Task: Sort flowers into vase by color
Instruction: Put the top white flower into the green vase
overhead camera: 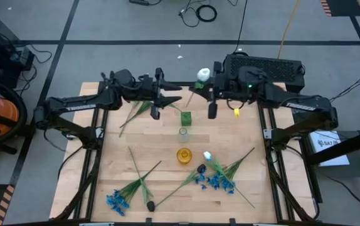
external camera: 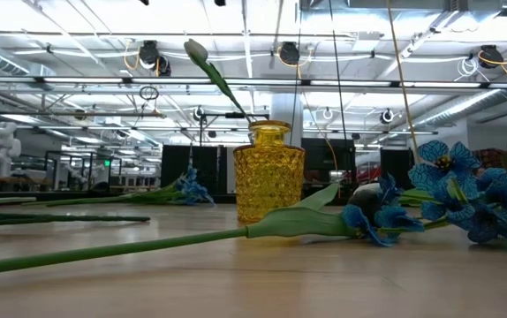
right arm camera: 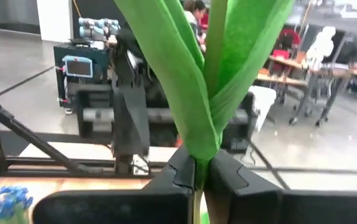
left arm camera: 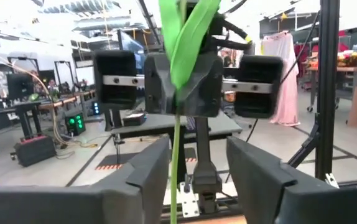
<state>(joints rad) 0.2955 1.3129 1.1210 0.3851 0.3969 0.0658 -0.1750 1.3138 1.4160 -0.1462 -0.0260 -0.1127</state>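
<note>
Desk [overhead camera: 117,163], high view: both arms meet over the far edge, the left gripper [overhead camera: 157,113] and the right gripper [overhead camera: 212,110] facing each other across a small green vase [overhead camera: 186,117]. A white tulip [overhead camera: 203,75] stands raised beside the right gripper, its stem running down toward that gripper. A leafy green stem [overhead camera: 135,111] lies under the left gripper. Nearer the middle stand a clear vase [overhead camera: 182,133] and a yellow vase [overhead camera: 184,155]. On the near half lie a second white tulip [overhead camera: 208,156], a blue cluster [overhead camera: 216,182], another blue cluster [overhead camera: 116,201] and a dark bud [overhead camera: 150,205] on long stems. Low view: the yellow vase [external camera: 268,172] stands upright on the desk with a white tulip bud [external camera: 196,50] slanting up behind it; whether that stem sits in the vase cannot be told. A green stem [external camera: 130,246] lies flat across the foreground, and blue flowers [external camera: 465,190] rest on the desk beside it. Left wrist view: the fingers [left arm camera: 147,171] of the left gripper stand apart, with a thin stem [left arm camera: 177,155] hanging between them, untouched by either. Right wrist view: the right gripper [right arm camera: 200,171] is clamped on the base of a broad green leaf [right arm camera: 191,81] and its stem.
</note>
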